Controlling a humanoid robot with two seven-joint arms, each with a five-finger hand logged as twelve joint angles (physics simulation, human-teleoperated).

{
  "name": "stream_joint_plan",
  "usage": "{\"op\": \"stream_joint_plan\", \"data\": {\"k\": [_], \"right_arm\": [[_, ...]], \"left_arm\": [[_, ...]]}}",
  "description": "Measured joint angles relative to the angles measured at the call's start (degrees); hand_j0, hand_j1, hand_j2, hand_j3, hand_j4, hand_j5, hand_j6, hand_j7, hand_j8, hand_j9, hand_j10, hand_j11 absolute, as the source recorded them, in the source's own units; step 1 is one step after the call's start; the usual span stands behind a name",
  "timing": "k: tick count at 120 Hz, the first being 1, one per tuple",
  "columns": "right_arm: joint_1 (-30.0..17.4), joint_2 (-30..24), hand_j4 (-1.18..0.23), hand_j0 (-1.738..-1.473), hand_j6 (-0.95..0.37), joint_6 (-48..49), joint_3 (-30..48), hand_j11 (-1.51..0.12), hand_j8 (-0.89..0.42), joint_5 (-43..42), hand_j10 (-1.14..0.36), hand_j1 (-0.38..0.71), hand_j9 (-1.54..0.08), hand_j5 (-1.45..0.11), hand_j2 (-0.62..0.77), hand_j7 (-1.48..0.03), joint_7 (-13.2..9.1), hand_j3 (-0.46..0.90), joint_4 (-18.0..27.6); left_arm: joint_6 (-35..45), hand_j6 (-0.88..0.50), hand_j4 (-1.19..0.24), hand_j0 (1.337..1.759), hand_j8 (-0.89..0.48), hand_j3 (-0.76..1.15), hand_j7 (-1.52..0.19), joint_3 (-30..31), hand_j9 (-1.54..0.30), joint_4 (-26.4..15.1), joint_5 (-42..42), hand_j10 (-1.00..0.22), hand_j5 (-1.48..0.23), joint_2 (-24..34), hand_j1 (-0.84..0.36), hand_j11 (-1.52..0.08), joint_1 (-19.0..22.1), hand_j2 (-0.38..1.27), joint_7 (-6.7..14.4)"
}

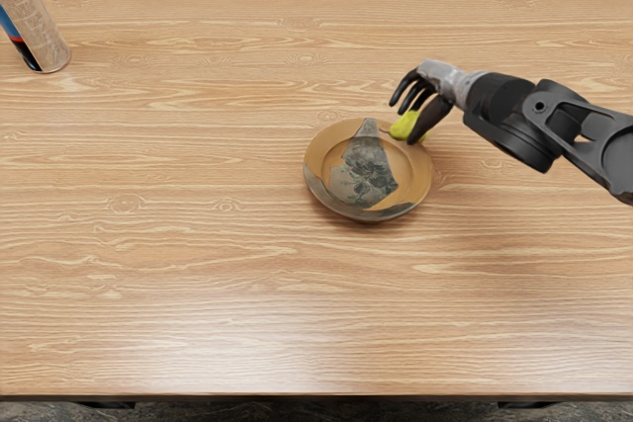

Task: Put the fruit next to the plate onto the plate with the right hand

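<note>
Plate (326,191), fruit (403,126) at rim in right hand (422,98)

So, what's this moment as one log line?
right hand: fingers closed on yellow fruit | fruit: at far rim of plate | left hand: out of view

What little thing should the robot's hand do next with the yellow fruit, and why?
Probably move the right hand a little toward the middle of the round brown plate: its fingers seem closed on the small yellow fruit, which sits only at the rim.
</note>
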Motion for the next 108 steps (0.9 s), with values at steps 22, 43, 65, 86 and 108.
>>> {"op": "stream_joint_plan", "data": {"k": [22, 43, 65, 86, 108], "right_arm": [[-0.4, 2.6, -0.6, -1.658, -0.61, 1.0, 0.1, -0.8, -0.43, 0.0, -0.51, 0.25, -0.8, -0.81, 0.22, -0.8, 0.0, 0.0, 0.0], [-0.5, 1.7, -0.26, -1.658, -0.26, 8.6, 3.2, -0.34, -0.18, 8.0, -0.22, -0.1, -0.34, -0.35, 0.09, -0.34, 0.5, 0.0, 0.0], [-1.9, -2.9, -0.11, -1.658, -0.11, 30.0, 9.1, -0.14, -0.08, 21.4, -0.09, -0.25, -0.14, -0.14, 0.04, -0.14, 11.0, 0.0, -0.1], [-9.0, -3.7, -0.05, -1.658, -0.05, 35.2, 15.6, -0.06, -0.03, 25.2, -0.04, -0.31, -0.06, -0.06, 0.02, -0.06, 22.9, 0.0, 0.0], [-21.0, -6.0, -0.02, -1.658, -0.02, 36.2, 28.0, -0.02, -0.01, 26.4, -0.02, -0.33, -0.02, -0.02, 0.01, -0.02, 27.1, 0.0, -0.1]], "left_arm": [[0.0, 0.0, 0.0, 1.658, 0.0, 0.0, 0.0, 0.0, 0.0, 0.0, 0.0, 0.0, 0.0, 0.0, 0.35, 0.0, 0.0, 0.0, 0.0], [0.0, 0.0, 0.0, 1.658, 0.0, 0.0, 0.0, 0.0, 0.0, 0.0, 0.0, 0.0, 0.0, 0.0, 0.35, 0.0, 0.0, 0.0, 0.0], [0.0, 0.0, 0.0, 1.658, 0.0, 0.0, 0.0, 0.0, 0.0, 0.0, 0.0, 0.0, 0.0, 0.0, 0.35, 0.0, 0.0, 0.0, 0.0], [0.0, 0.0, 0.0, 1.658, 0.0, 0.0, 0.0, 0.0, 0.0, 0.0, 0.0, 0.0, 0.0, 0.0, 0.35, 0.0, 0.0, 0.0, 0.0], [0.0, 0.0, 0.0, 1.658, 0.0, 0.0, 0.0, 0.0, 0.0, 0.0, 0.0, 0.0, 0.0, 0.0, 0.35, 0.0, 0.1, 0.0, 0.0]]}}
